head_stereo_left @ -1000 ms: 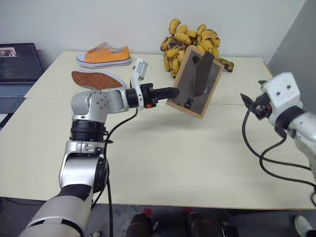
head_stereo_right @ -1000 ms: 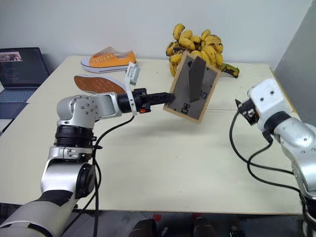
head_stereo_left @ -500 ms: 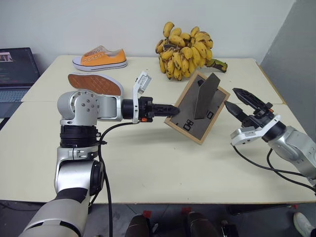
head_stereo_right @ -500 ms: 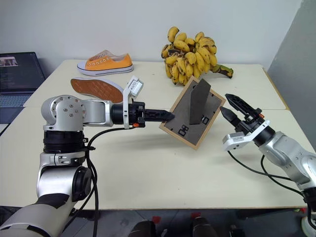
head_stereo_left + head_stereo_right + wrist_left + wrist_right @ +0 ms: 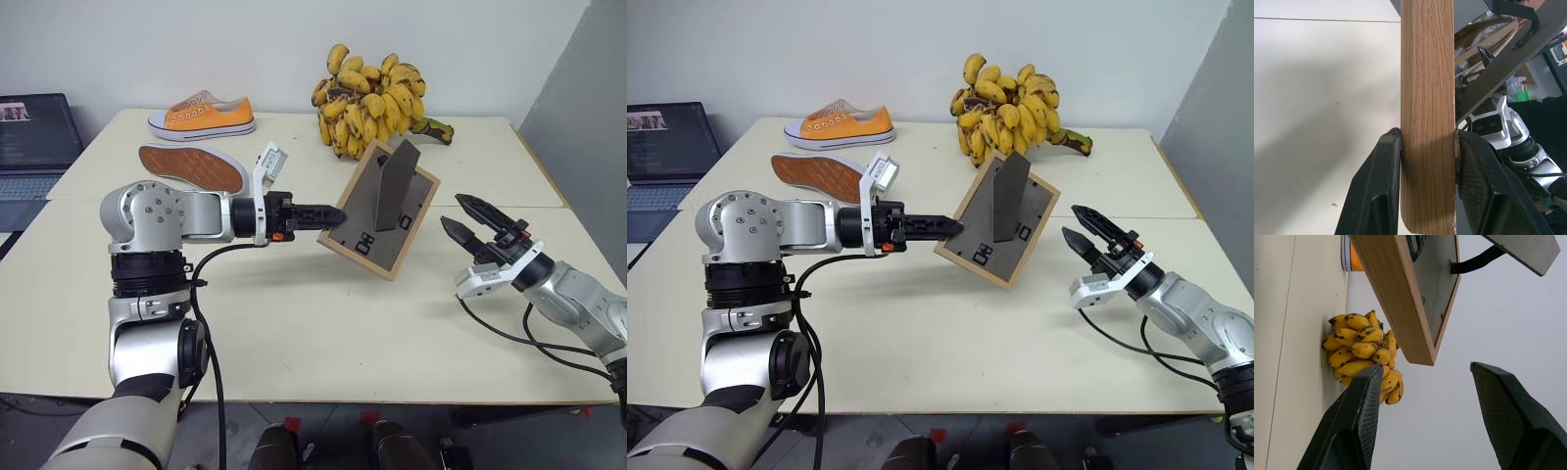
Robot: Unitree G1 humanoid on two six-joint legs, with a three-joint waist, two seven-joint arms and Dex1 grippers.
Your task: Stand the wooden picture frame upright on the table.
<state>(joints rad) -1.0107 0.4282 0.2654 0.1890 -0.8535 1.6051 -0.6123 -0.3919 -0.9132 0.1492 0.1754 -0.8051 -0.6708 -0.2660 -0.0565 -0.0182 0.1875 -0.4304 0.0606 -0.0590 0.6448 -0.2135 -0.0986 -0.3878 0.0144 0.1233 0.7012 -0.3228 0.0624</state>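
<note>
My left gripper (image 5: pixel 333 213) has its jaws clamped on the left edge of the frame (image 5: pixel 380 221), one finger (image 5: pixel 1382 191) on each face of the wood. I'm holding the frame tilted, above the middle of the worktop (image 5: pixel 323 323), dark back toward me, with the stand flap (image 5: pixel 393 184) swung out from it. Its lower corner hangs clear of the surface.

My right gripper (image 5: pixel 468 217) sits just right of the frame with its jaws partly open and nothing between them, pointing toward the frame's right edge but apart from it.

Farther out, a banana bunch (image 5: pixel 370 96) lies at the far side behind the frame. At far left I see an orange shoe (image 5: pixel 203 114) upright and another one (image 5: pixel 192 166) sole-up nearer me. A laptop (image 5: pixel 34 145) sits off the worktop's left end.
</note>
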